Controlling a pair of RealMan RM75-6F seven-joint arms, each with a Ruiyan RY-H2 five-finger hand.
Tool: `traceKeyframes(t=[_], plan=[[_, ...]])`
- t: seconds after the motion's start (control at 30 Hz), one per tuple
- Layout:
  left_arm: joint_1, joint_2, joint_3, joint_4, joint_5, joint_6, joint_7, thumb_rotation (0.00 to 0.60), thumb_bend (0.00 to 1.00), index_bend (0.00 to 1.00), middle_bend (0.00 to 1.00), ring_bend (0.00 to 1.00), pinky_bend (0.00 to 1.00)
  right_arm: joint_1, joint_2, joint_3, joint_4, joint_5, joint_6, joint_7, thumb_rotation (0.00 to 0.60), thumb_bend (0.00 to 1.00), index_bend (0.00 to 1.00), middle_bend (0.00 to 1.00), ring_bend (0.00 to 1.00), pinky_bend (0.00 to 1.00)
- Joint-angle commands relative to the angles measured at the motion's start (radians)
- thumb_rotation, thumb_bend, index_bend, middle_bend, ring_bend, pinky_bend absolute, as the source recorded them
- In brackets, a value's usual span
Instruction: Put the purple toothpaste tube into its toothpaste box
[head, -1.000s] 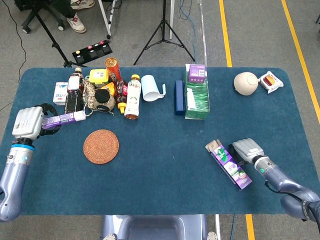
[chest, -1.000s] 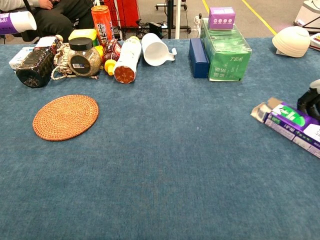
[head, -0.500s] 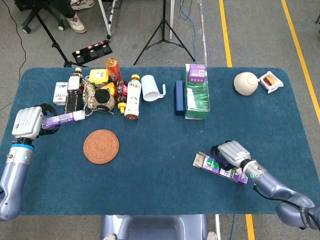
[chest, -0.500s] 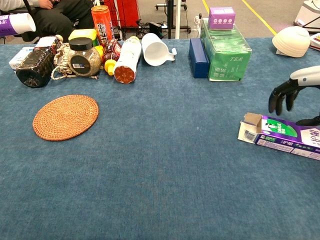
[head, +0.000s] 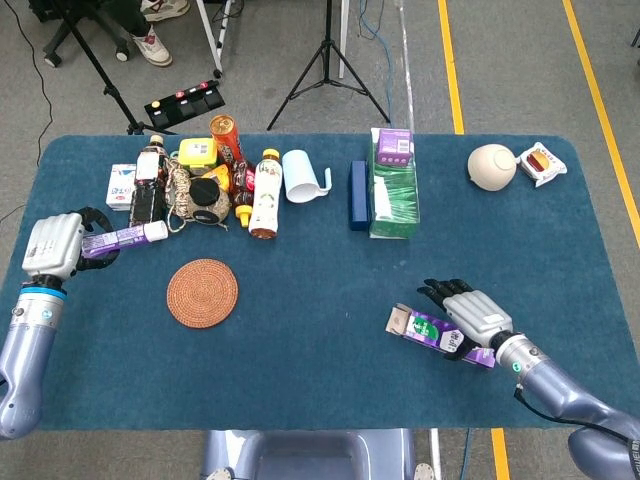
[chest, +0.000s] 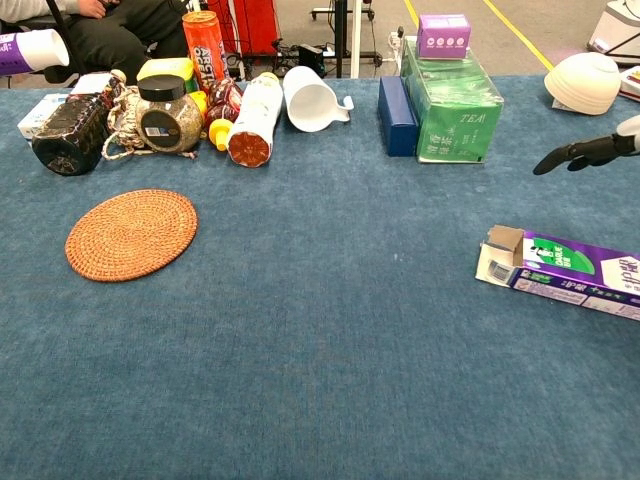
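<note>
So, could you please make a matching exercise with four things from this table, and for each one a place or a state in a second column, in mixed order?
Things:
1. purple toothpaste tube
2. toothpaste box
3. woven coaster
4. white mug

Places or states:
A. lying on its side in the back row
B. held in the left hand
C. flat on the cloth, end flap open, below the raised right hand
D. alone on the cloth, in front of the bottles

Pairs: 1-B, 2-C, 3-D, 4-A
</note>
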Motion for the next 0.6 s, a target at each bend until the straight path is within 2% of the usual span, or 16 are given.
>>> traceKeyframes(t=[0.03, 0.23, 0.6], plan=[[0.001, 0.000, 0.000, 0.001, 0.001, -0.001, -0.002, 0.600, 0.27, 0.58, 0.41, 0.39, 0.62, -0.024, -0.010, -0.021, -0.012, 0.021, 0.034, -0.041, 0.600, 0.12, 0.03, 0.00, 0.00, 0.00], [0.002, 0.002, 0.000, 0.000, 0.004, -0.001, -0.003, 0.600, 0.27, 0.58, 0.42, 0.39, 0.62, -0.044, -0.059, -0.047, 0.018, 0.039, 0.051, -0.081, 0.600, 0.12, 0.03, 0.00, 0.00, 0.00], [-0.003, -0.008, 0.002, 0.011, -0.001, -0.004, 0.007, 0.600, 0.27, 0.58, 0.41, 0.39, 0.62, -0.077, -0.147, -0.066, 0.137, 0.058, 0.087, -0.121, 0.600, 0.12, 0.03, 0.00, 0.00, 0.00]])
